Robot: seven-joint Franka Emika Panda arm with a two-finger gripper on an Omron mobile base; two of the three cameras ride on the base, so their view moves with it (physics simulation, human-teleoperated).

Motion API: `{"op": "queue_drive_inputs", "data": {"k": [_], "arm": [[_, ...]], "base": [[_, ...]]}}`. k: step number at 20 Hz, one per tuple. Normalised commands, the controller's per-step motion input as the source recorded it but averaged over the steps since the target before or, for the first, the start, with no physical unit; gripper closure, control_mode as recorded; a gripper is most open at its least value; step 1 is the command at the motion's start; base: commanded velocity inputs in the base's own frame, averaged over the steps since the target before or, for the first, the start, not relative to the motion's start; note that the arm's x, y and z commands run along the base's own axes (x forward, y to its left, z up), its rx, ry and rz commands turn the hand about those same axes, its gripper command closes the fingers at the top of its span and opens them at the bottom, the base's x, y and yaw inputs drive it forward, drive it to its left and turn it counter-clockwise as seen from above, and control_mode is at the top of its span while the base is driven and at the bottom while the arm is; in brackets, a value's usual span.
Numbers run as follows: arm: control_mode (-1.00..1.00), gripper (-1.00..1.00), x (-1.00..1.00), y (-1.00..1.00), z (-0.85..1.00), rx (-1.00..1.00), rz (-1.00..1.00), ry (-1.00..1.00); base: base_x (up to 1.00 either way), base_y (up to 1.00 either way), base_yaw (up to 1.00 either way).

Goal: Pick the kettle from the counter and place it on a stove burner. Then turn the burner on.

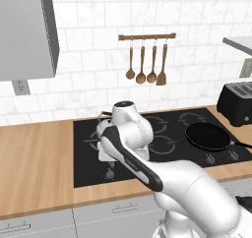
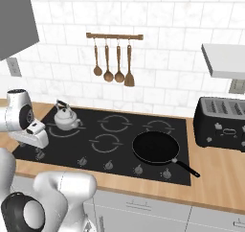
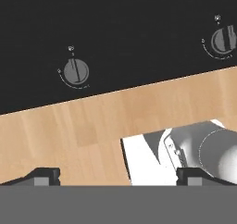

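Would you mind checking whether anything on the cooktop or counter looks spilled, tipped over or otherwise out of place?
Nothing stands out. The kettle sits upright on the black cooktop, the frying pan lies flat on its right side, the toaster stands on the counter, and the wooden utensils hang straight from their rail.

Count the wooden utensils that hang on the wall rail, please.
4. The wooden utensils hang side by side from the rail on the tiled wall above the cooktop: three spoons, then a spatula at the right end.
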Motion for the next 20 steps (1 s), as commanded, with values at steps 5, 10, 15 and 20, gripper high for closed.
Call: {"op": "queue_drive_inputs", "data": {"k": [5,10,15,20], "arm": [[-1.0,-1.0,0.27,0.28,-0.46,0.0,0.0,0.16],[-1.0,-1.0,0.26,0.18,-0.45,0.0,0.0,0.06],[-1.0,-1.0,0.24,0.0,-0.29,0.0,0.0,0.0],[-1.0,-1.0,0.3,0.0,-0.28,0.0,0.0,0.0]], "base": [[0.0,0.0,0.0],[0.0,0.0,0.0],[0.0,0.0,0.0],[0.0,0.0,0.0]]}}
